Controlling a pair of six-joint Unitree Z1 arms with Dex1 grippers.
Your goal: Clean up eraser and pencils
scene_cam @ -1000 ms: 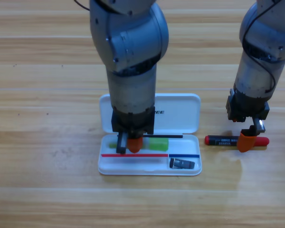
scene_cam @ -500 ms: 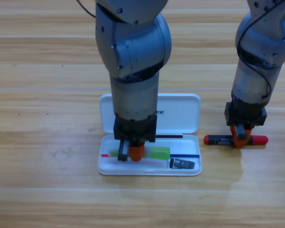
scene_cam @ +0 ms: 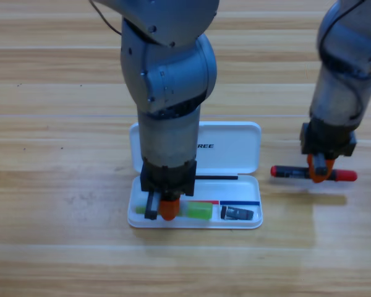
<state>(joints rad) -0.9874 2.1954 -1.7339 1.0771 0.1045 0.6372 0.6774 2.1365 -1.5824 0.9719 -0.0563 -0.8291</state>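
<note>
Left gripper pointing down into the lower tray of the white case, set right over the green pencil; orange jaw tip and black finger touching or just above the stick, gap between them hidden, so grasp impossible to tell. Green pencil lying flat along the tray's front edge, bright green end showing just right of the gripper, a pale stub showing just left of it. Eraser resting in the small compartment at the tray's right end, near the gripper but apart from it.

Right gripper pointing down over the red-and-black pencil, lifted just above the wooden table to the right of the case. Orange jaw planted on the stick toward its right end, red tips sticking out on both sides; stick clamped. Pencil held roughly level, well clear of the case.
</note>
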